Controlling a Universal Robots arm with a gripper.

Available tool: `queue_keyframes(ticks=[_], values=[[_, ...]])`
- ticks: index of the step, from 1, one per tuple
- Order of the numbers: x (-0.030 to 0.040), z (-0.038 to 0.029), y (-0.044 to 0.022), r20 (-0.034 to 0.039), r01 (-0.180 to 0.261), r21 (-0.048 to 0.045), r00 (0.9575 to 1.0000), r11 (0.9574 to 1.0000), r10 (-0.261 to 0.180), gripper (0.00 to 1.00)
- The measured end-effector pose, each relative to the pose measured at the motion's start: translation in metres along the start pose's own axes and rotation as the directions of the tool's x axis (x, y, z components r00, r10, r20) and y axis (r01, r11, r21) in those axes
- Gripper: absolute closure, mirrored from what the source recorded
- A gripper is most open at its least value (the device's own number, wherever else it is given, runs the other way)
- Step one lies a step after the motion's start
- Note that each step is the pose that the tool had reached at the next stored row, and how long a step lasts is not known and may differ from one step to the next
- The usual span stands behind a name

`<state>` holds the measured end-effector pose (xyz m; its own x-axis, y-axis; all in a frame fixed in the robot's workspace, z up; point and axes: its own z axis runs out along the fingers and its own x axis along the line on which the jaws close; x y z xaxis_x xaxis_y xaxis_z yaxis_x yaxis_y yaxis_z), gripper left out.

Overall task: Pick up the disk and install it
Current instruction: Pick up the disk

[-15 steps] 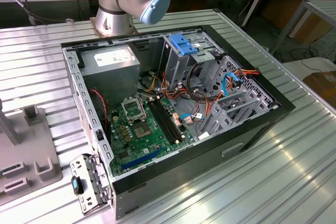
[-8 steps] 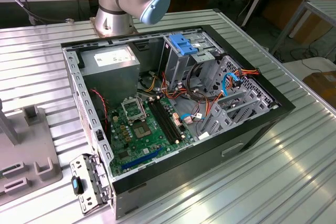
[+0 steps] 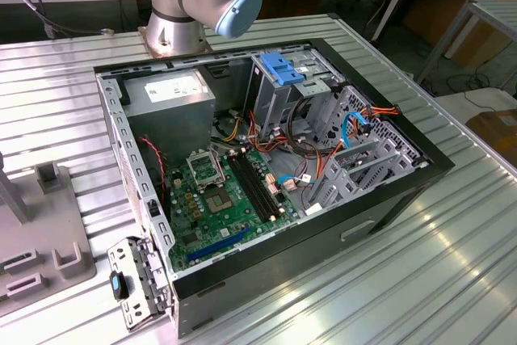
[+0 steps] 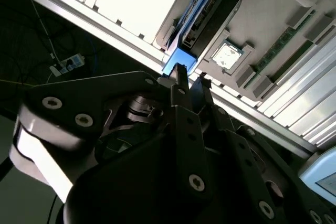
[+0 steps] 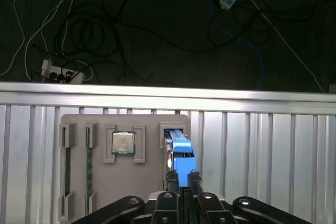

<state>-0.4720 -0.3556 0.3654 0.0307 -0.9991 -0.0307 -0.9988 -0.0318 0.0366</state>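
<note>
Fingers [image 5: 192,179] astride blue edge of disk [image 5: 180,153], upright in holder [image 5: 152,166]; grip unclear.

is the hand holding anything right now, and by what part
Cannot be told. The hand is at the blue bracket end of the disk, which stands in a slot of the grey tray.

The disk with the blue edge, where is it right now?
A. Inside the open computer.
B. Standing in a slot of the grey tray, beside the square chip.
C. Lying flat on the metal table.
B: in the first wrist view the disk stands on edge in a slot of the grey tray, next to the square chip, with the claw right at its blue end.
</note>
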Motion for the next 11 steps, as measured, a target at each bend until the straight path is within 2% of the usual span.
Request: queue_keyframes(ticks=[1,2,7,9,11], values=[[0.0000,0.0000,0.0000,0.0000,0.000,0.0000,1.0000,1.0000,0.000,0.71],[0.0000,0.0000,0.0000,0.0000,0.000,0.0000,1.0000,1.0000,0.000,0.71],[0.0000,0.0002,-0.0001,0.0000,0.000,0.0000,1.0000,1.0000,0.000,0.40],[0.0001,0.0028,-0.0002,0.0000,0.000,0.0000,1.0000,1.0000,0.000,0.40],[0.0004,0.0124,-0.0005,0.0000,0.000,0.0000,1.0000,1.0000,0.000,0.40]])
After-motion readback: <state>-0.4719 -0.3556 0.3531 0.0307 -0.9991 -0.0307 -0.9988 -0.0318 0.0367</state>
